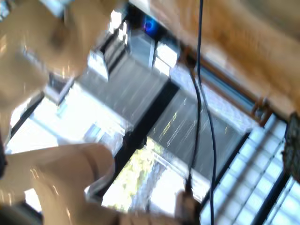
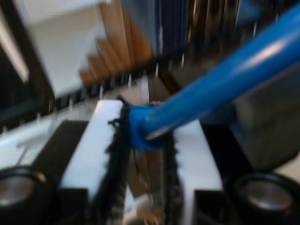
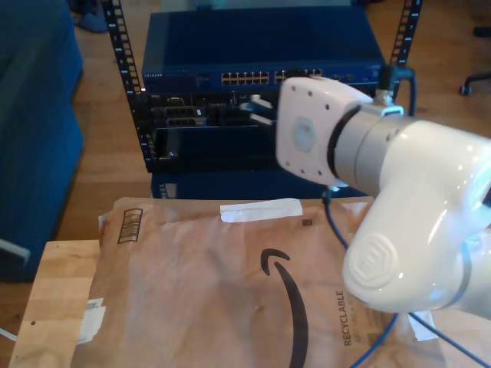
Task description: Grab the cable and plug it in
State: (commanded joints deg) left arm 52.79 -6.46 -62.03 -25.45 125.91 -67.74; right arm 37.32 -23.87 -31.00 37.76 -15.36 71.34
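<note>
My second gripper (image 2: 150,140) was pressed together on the thin bright blue Ethernet cable (image 2: 225,79). Its white fingers with black pads pinched the cable's blue boot end, and the cord ran away from the jaws at a slant. The plug tip itself was too blurred for me to make out. So I judged the grabbing part done.

In the exterior view a bulky white robot arm (image 3: 383,199) reached from that view's right towards the dark blue rack-mounted network switch (image 3: 261,46). Its front end sat just before the rack face, below the row of small ports (image 3: 245,78). The blue cable (image 3: 335,224) hung beneath the arm and trailed down over the brown padded paper mailing envelope (image 3: 230,291) in the foreground.

I saw no plug seated in any port, so the plugging in was left: lining the end up with a socket and pushing it home.

My first gripper was spread open. Its camera gave a smeared picture tilted towards bright window panes, with a thin black cable (image 1: 199,93) crossing it.
</note>
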